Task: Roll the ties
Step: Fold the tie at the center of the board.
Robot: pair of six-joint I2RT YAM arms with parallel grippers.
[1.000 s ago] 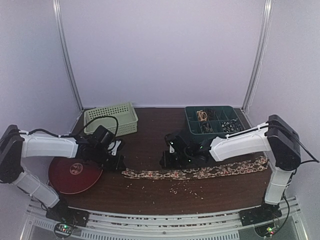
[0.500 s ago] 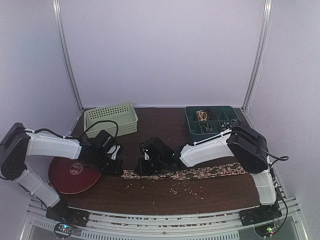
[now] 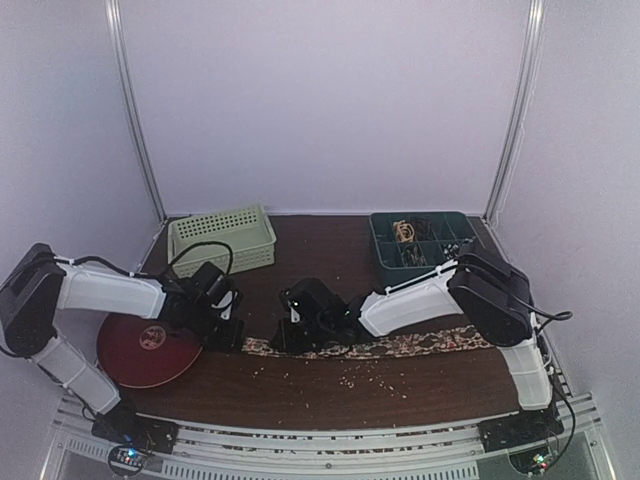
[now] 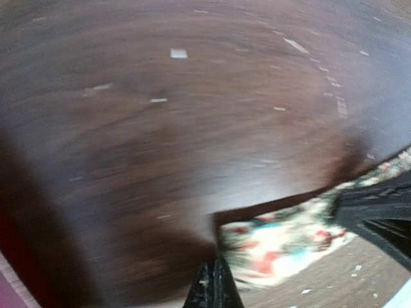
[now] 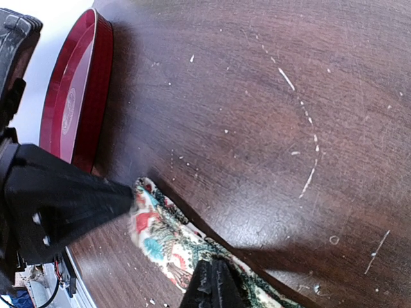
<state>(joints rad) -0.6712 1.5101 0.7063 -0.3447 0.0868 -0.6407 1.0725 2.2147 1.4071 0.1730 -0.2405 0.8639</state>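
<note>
Top external view; all positions are given from the tie [image 3: 400, 345], which lies flat and lengthwise on the table [image 3: 330, 400].

Step in hand (judged): starting the roll at the tie's left end.
- Left gripper [image 3: 230, 332]: at the tie's left tip, fingers pinched together on the cloth.
- Right gripper [image 3: 283, 338]: just right of that tip, fingers closed on the tie's edge.
- Handling: hold both pinches level and fold the end squarely onto itself. Leave the long right stretch straight, or the coil is likely to skew.

Containers:
- Red round dish [image 3: 140, 350]: just left of the tie's left end; nothing seen on it.
- Pale green basket [image 3: 222, 238]: behind the left end, well apart; no contents seen.
- Dark green compartment box [image 3: 425, 240]: behind the right part; tan loops in a rear compartment and small grey bits in others, too small to name.
</note>
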